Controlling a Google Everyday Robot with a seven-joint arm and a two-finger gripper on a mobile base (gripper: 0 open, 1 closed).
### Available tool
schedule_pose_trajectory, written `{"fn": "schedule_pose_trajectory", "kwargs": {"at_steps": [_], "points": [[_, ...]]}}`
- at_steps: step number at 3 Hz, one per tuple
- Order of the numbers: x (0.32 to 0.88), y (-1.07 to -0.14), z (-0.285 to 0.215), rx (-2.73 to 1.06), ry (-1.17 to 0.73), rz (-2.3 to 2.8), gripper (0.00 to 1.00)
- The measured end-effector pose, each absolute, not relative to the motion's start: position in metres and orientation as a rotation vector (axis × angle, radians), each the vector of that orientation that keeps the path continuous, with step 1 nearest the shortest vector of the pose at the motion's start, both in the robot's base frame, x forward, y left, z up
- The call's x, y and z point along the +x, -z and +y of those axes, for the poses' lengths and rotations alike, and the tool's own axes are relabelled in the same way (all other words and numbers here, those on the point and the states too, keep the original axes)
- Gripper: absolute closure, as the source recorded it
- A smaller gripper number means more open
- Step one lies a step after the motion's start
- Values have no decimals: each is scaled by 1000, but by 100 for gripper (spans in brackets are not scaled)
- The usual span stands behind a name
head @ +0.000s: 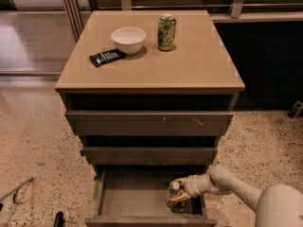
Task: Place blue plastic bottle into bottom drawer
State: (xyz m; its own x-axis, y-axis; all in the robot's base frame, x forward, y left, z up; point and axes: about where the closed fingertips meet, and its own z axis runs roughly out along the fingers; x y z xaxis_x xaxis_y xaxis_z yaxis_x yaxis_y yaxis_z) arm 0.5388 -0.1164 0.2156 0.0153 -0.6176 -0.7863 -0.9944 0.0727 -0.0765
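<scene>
A speckled floor [33,141] is seen around a grey-brown cabinet [149,123]. At the cabinet's foot the bottom drawer [128,200] is pulled open. The blue plastic bottle [173,193] is held inside, toward the cabinet's right, by the gripper's [181,196] closed jaws. On the cabinet's worktop [199,65] a dark packet [107,57], white bowl [128,39] and green can [166,32] are set.
</scene>
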Motion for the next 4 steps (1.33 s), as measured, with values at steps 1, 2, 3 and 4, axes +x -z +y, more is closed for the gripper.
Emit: {"fn": "schedule_pose_trajectory", "kwargs": {"at_steps": [1,2,3,4], "points": [[539,-216,-116,-1620,-710,1678,82],[539,-216,-116,-1620,-710,1678,58],[539,-216,-116,-1620,-710,1678,28],[539,-216,-116,-1620,-710,1678,4]]}}
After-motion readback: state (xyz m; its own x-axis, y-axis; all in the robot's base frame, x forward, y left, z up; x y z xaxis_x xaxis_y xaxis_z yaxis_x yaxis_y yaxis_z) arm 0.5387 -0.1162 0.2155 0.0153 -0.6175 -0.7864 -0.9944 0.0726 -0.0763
